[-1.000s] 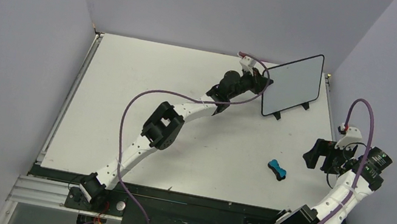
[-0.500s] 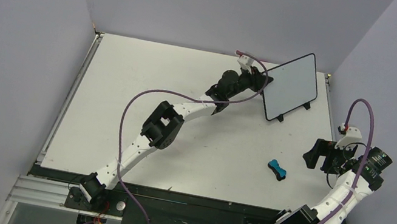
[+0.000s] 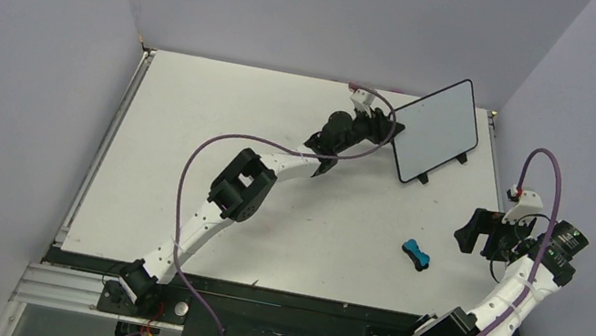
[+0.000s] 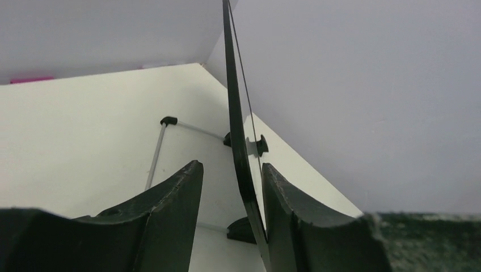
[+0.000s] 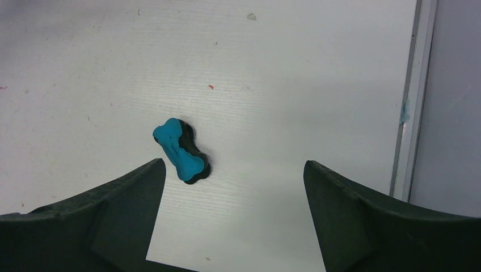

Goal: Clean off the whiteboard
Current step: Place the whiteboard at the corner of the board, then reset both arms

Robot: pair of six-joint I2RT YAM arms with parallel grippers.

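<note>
The white table (image 3: 185, 157) fills the floor of the top view, walled in on three sides. The left arm (image 3: 239, 190) stretches from its base at the near edge across to the far right part of the table. The right arm (image 3: 513, 294) is folded up along the right side, its wrist raised above the surface.

The whiteboard (image 3: 438, 130) stands near the far right corner, propped at a tilt with its face turned toward the arms. Its surface looks blank from above.

The left gripper (image 3: 389, 129) sits at the board's left edge. In the left wrist view the board's thin black rim runs up between the two fingers. It touches or nearly touches the inner face of the finger on the right of that view, and a clear gap separates it from the other finger. The jaws are parted only a little, straddling the edge without pinching it.

The right gripper (image 5: 233, 164) hangs over bare table with its jaws spread wide, holding nothing.

The wire stand (image 4: 156, 156) carries the board on thin rods ending in black feet.

The blue eraser (image 5: 181, 150) lies on the table below the right gripper, just beside the finger on the left of the right wrist view, and well apart from the board.
</note>
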